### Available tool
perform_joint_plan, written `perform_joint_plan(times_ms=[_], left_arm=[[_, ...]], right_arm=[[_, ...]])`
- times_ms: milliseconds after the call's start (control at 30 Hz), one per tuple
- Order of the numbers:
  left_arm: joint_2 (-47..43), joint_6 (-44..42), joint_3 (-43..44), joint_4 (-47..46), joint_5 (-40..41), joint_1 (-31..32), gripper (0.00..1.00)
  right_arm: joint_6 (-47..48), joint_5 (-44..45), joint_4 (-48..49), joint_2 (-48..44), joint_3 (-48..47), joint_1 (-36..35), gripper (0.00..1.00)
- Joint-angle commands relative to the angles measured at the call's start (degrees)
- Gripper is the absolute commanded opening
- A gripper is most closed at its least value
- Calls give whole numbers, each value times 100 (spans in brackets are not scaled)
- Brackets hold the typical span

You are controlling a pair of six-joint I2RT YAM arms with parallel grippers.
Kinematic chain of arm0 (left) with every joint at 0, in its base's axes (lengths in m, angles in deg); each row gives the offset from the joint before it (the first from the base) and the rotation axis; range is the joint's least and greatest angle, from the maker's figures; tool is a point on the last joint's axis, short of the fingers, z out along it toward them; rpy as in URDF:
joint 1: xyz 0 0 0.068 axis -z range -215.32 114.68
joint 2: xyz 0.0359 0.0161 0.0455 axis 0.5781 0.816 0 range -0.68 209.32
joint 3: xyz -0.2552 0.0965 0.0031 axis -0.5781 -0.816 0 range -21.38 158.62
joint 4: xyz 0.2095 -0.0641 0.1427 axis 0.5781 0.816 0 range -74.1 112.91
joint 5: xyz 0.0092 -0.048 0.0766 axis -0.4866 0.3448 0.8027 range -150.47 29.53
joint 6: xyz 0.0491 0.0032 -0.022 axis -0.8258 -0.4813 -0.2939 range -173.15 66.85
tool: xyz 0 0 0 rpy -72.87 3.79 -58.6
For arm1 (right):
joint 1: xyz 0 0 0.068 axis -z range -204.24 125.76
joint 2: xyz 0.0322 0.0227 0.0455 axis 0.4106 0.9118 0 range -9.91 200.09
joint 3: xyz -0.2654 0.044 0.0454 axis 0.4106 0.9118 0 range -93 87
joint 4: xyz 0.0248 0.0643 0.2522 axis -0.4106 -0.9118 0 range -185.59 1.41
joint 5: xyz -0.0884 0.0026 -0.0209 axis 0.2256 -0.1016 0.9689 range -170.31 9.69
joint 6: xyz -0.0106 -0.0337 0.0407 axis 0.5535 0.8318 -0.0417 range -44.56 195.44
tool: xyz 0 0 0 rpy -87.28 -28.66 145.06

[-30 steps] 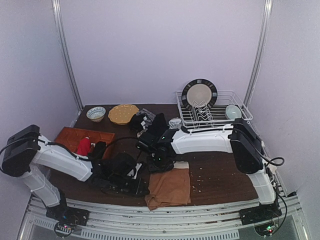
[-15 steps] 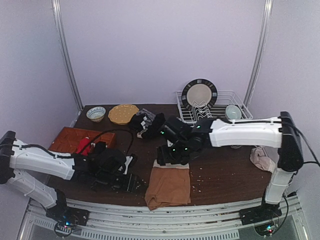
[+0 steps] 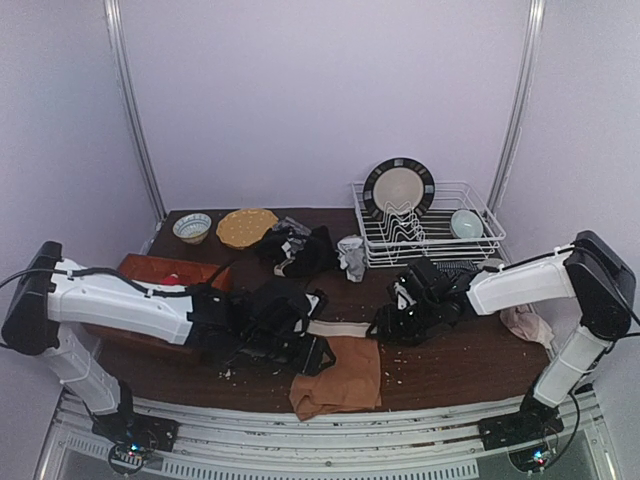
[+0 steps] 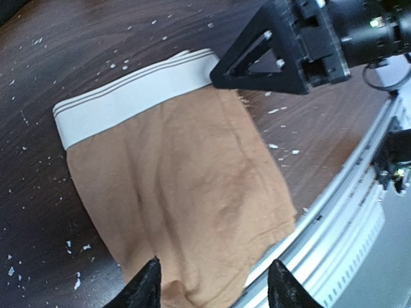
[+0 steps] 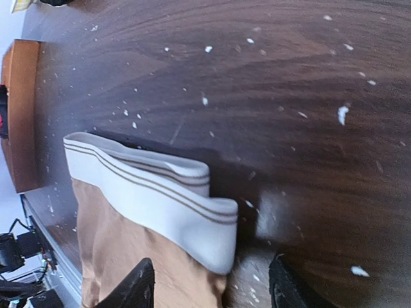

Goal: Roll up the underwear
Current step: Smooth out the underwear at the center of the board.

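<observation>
Tan underwear [image 3: 338,372] is lying flat, unrolled, at surface's 6 o'clock edge, waistband toward 12. Left end effector [image 4: 215,285] & right end effector [image 5: 212,285] are hovering released, gripping nothing. Rolling apparently not yet begun; black underwear [image 3: 300,248] is sitting heaped at 12 o'clock.

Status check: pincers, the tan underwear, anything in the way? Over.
Left pincer open, empty. Right pincer open, empty, by the waistband. Tan underwear flat, unrolled. Only white flecks on the table around it.

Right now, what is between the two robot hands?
The brown underwear lies flat between the left gripper and the right gripper, clearest in the left wrist view.
</observation>
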Motion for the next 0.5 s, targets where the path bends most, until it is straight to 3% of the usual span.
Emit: perform_joint_plan(times_ms=[0,167,467], left_arm=[[451,-108,359,435,458,-38,52],[829,11,468,510,553,-41,48],[732,125,123,550,653,-179,46]], right_arm=[[-190,-554,863,286,213,126,58],[-276,-717,1157,674,414,139,46],[-235,-844,1313,803,398,179,2]])
